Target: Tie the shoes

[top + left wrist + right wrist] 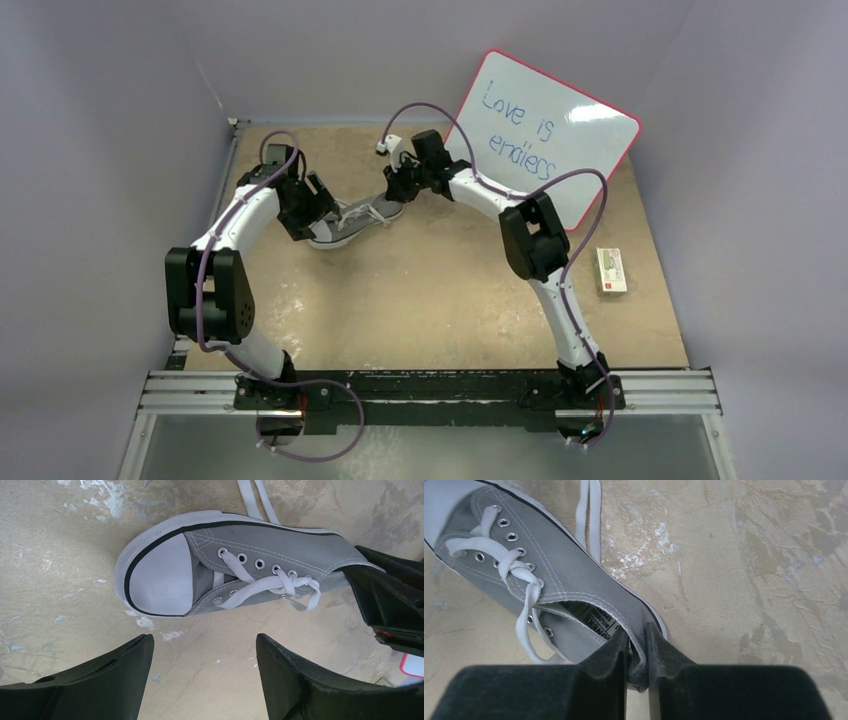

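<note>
The right tool (636, 641) is clenched on the shoe (574, 575). Its 2 fingers (616, 652) pinch the heel collar, 1 inside the opening and 1 outside against the back wall. The left tool (204, 641) is released, with the jaws spread wide and nothing between them. It hovers just short of the white toe cap (160, 575) without touching it.

The shoe lies on the bench (430, 300) toward the far left of centre, between the 2 arms, with its toe toward the left arm and its heel toward the right. The laces (260, 585) are threaded through the eyelets and crossed at the top but look untied. A slack loop hangs by the upper eyelets, and 2 loose ends trail onto the bench on the far side of the sole.

The shoe looks light, so it would probably slide or tip under a tug unless the heel pinch anchors it. The canvas is soft and will fold under pressure, whereas the rubber sole and toe cap are stiffer and likely grip the bench. The laces are thin, flat and limp. They look easiest to take where a strand lifts clear of the canvas or lies alone on the bench, gripped across the flat.

A whiteboard (545, 130) leans at the far right, and a small box (611, 270) lies well apart.
</note>
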Tool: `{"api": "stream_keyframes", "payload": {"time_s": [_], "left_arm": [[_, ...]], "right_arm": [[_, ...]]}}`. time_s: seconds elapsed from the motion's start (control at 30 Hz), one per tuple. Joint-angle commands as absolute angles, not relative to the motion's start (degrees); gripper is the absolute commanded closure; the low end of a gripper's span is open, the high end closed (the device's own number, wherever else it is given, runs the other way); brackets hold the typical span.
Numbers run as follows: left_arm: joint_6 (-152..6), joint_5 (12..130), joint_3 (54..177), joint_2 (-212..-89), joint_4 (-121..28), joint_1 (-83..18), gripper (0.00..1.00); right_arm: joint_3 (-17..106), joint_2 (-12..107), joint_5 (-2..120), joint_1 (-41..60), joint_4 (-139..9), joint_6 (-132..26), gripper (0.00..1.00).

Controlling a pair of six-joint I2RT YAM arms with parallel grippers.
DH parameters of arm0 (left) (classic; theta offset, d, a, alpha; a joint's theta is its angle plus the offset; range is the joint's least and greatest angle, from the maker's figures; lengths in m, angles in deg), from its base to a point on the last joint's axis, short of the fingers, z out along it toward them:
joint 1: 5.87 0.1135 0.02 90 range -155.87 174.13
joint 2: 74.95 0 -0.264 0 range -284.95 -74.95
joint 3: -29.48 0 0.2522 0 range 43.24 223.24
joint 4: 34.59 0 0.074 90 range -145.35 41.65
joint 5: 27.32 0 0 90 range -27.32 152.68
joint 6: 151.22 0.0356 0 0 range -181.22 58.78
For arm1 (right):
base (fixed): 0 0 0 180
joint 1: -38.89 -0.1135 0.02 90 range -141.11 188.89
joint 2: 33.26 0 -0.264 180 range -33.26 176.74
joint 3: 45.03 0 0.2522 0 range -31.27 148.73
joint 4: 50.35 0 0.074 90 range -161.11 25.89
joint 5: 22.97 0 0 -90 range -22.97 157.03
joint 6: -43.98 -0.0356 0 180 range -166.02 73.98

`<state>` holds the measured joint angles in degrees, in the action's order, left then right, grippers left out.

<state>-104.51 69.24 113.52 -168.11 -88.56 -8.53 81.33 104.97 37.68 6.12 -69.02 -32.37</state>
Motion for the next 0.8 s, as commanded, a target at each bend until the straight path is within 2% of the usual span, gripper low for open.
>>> {"api": "stream_keyframes", "payload": {"time_s": [0.0,0.03,0.2,0.37,0.53,0.67,0.77], "left_arm": [[-103.88,68.48,114.96,-165.81,-87.8,-8.66,0.26],[-104.19,68.59,114.73,-165.41,-87.51,-8.67,0.26],[-104.91,68.56,114.21,-162.22,-86.5,-8.67,0.27],[-104.34,65.87,117.43,-158.39,-87.34,-8.64,0.27],[-102.34,62.18,124.98,-154.92,-91.18,-8.6,0.27],[-99.17,57.67,129.81,-152.17,-93.7,-8.73,0.27],[-97.93,55.6,131.15,-150.5,-94.53,-9.25,0.27]], "right_arm": [[83.72,100.84,45.56,4.85,-76.1,-31.21,0.95],[85.99,100.4,47.12,4.57,-78.55,-33.39,1.0],[93.01,93.77,57.55,4.26,-88.7,-45.0,1.0],[85.82,79.89,65.97,0.91,-87.48,-49.92,1.0],[79.31,70.58,72.46,-8.51,-89.48,-52.29,1.0],[72.53,64.5,81.69,-14.83,-87.74,-63.07,1.0],[68.86,63.71,86.17,-15.34,-87.71,-74.45,1.0]]}}
